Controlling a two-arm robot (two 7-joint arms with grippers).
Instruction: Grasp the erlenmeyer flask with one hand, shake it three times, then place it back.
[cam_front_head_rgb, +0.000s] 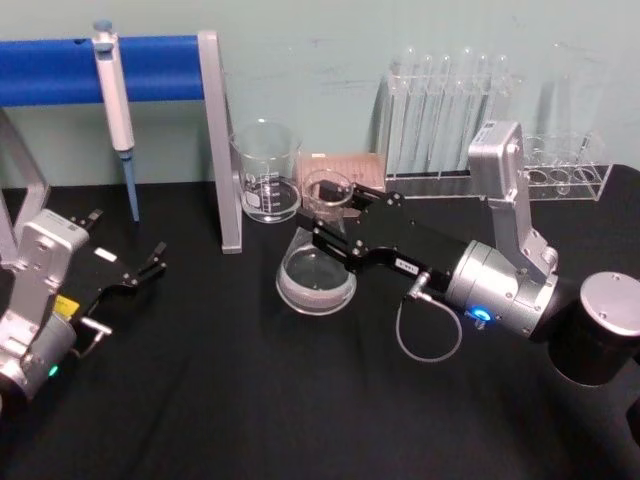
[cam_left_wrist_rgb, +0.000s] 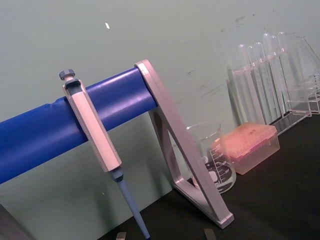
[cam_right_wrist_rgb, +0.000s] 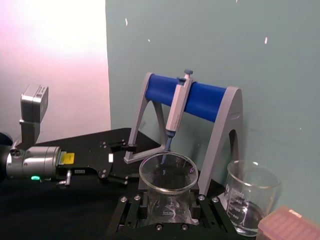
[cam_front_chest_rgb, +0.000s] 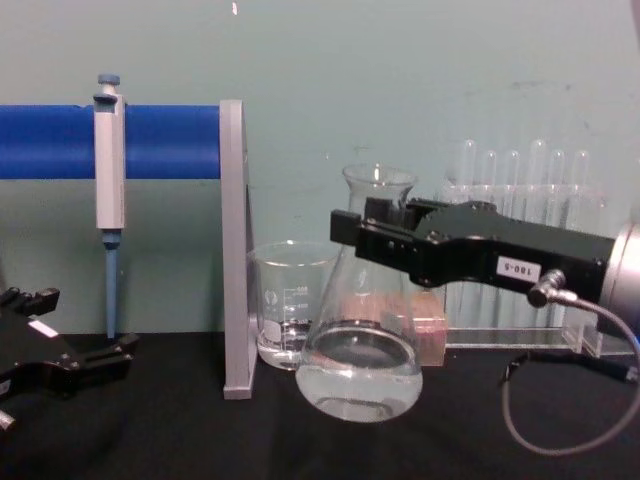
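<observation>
1. Off to the left, the left pincer (cam_right_wrist_rgb: 127, 162) lay idle low over the black surface (cam_front_head_rgb: 250, 400), its fingers spread and holding nothing. It was well apart from the glassware and I saw no reason for it to join in.
2. Next came the stand (cam_front_head_rgb: 215, 140) with a pipette (cam_front_head_rgb: 113, 100) hanging from its blue bar. Its grey upright stood near the flask's left side, so I'd have kept any swing short on that side.
3. A beaker (cam_front_head_rgb: 268, 175) stood just behind the flask and slightly left of it. I judged it the likeliest thing to get knocked.
4. The flask (cam_front_head_rgb: 318, 275) was held upright above the surface with a little clear liquid pooled in its wide base. From where I stood I could tell that the base had cleared the surface.
5. The right pincer (cam_front_head_rgb: 338, 215) reached in from the right and pinched the flask's neck just under the flared rim, a finger on either side.
6. The grasp seemed made, so the shaking was the step in hand. I'd have kept it up, clear of the beaker's rim. Then three small, even swirls with the neck kept upright, so nothing slopped out and the smooth glass did not slip.
7. To the right behind the arm stood tubes (cam_front_head_rgb: 450, 110) in a rack, another reason to keep the motion tight before setting the flask down level.
</observation>
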